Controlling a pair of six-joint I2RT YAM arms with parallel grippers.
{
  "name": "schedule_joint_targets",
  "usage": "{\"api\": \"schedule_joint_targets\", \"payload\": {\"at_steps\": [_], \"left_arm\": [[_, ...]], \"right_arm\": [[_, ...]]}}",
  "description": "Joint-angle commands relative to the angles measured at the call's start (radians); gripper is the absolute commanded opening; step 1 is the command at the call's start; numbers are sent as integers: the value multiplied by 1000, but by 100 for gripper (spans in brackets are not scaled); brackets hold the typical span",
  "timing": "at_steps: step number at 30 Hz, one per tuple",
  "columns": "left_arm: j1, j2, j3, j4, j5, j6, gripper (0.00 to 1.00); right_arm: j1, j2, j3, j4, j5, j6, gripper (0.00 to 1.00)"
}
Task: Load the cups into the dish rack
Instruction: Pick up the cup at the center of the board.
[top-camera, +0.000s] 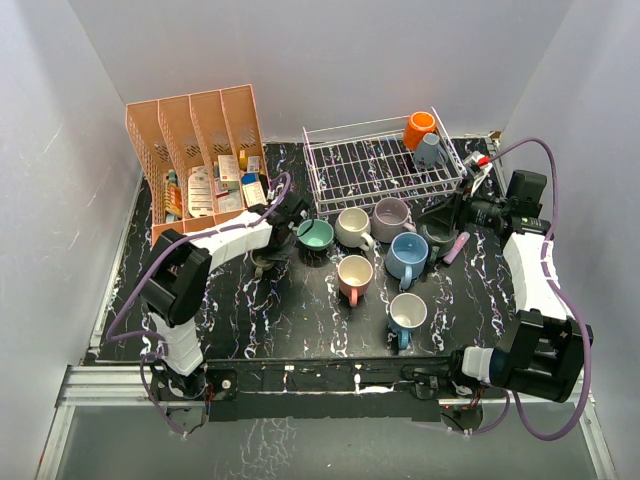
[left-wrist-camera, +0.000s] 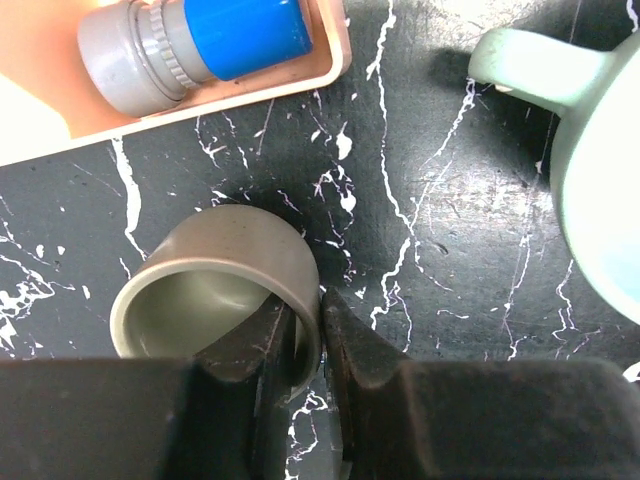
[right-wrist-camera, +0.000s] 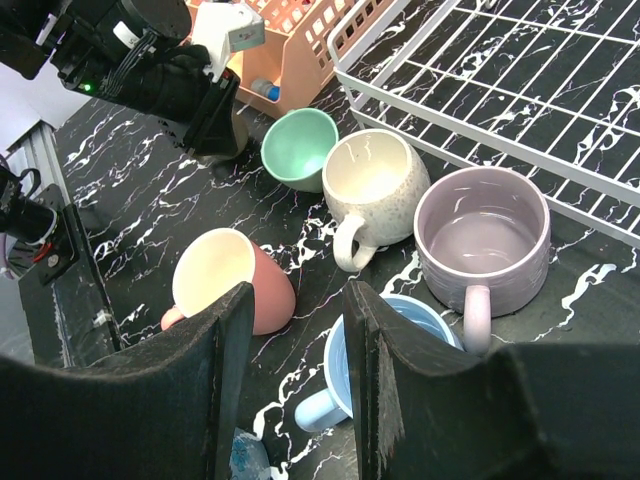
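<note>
Black marble table | step: pickup | left gripper pinched on olive mug wall, beside pink organizer | right gripper half open, empty | next: lift clear, carry to rack at back.

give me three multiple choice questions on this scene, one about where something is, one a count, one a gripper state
1. The orange ceramic mug sits:
A in the white wire dish rack
B on the table
C in the salmon organizer

2. Mugs in the rack:
A none
B two
C five

3. The left gripper:
A hangs open, empty
B pinches the olive-grey ceramic mug by its wall
C is out of sight

Answers:
1 A, it stands in the rack's far right corner.
2 B, the orange one plus a grey-blue mug beside it.
3 B, one finger is inside the rim, one outside.
</note>
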Motion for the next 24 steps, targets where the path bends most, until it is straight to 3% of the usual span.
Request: {"api": "schedule_joint_targets", "payload": {"at_steps": [1,5,15,24], "left_arm": [[-5,-18,-8,0,-1,-1,11],[-5,-31,-17,-4,1,3,0],[-5,-217,-70,-17,46,15,0],[-5,-532,-228,164,279,62,0]], "right_arm": [[-5,-6,-3,54,-25,15,43],[-5,-7,-1,60,-30,23,43],[-4,-7,-6,60,-48,24,43],[-2,-12,-9,62,-90,29,42]]}}
